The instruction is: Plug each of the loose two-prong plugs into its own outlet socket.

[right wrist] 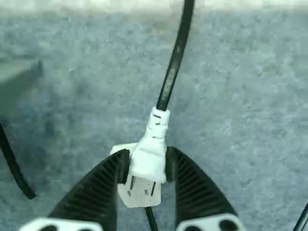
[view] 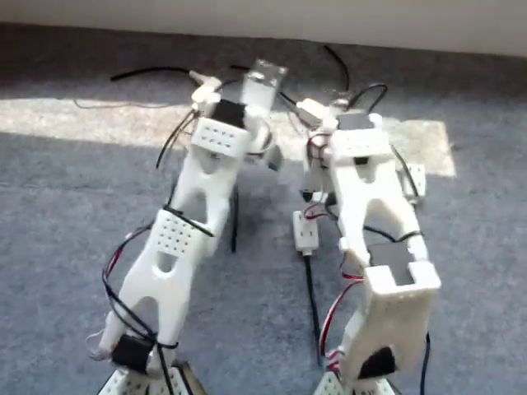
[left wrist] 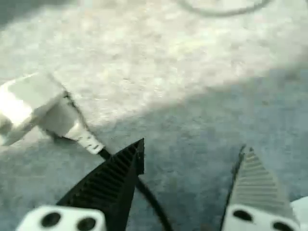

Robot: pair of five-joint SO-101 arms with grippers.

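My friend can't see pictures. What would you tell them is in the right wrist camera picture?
The right gripper holds a white plug between its black jaws, with a white outlet socket showing just beyond it. The plug's black cord runs away across grey carpet. You cannot tell whether the prongs are in.

**Left wrist view.** My jaws stand wide apart with only carpet and a black cord between them: black ribbed pad at seven o'clock, pale ribbed pad at five. At ten o'clock from them, a white plug abuts a white outlet block; blur hides how deep it sits. Its black cord runs back beneath the black pad. The grey carpet is sunlit toward twelve o'clock, where a thin cable loops.
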